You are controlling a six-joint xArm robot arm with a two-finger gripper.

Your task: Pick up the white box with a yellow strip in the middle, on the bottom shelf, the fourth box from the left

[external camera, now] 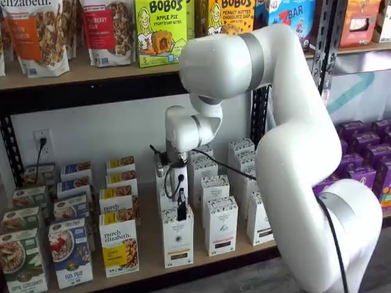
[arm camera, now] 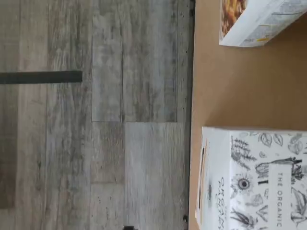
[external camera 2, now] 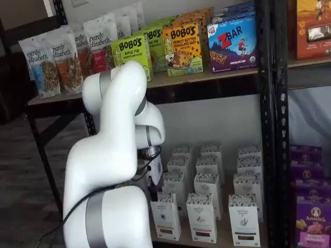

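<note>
The white box [external camera: 178, 239] with a thin yellow-orange strip stands at the front of the bottom shelf [external camera: 150, 259], and it shows in both shelf views [external camera 2: 165, 218]. My gripper [external camera: 181, 213] hangs straight down over it, with the black fingertips at the box's top. The fingers show side-on with no gap visible, so I cannot tell whether they are open or shut. In the wrist view the box's speckled botanical top [arm camera: 259, 182] and its orange strip lie close below the camera, on the brown shelf board [arm camera: 216, 96]. More like cartons stand in a row behind it.
A yellow-and-white "purely elizabeth" box [external camera: 120, 247] stands just left of the white box, and its corner shows in the wrist view [arm camera: 259, 21]. White cartons with pink strips [external camera: 220, 227] stand to the right. A black upright [external camera: 259, 116] and purple boxes [external camera: 366, 162] are further right. The higher board [external camera: 91, 73] overhangs.
</note>
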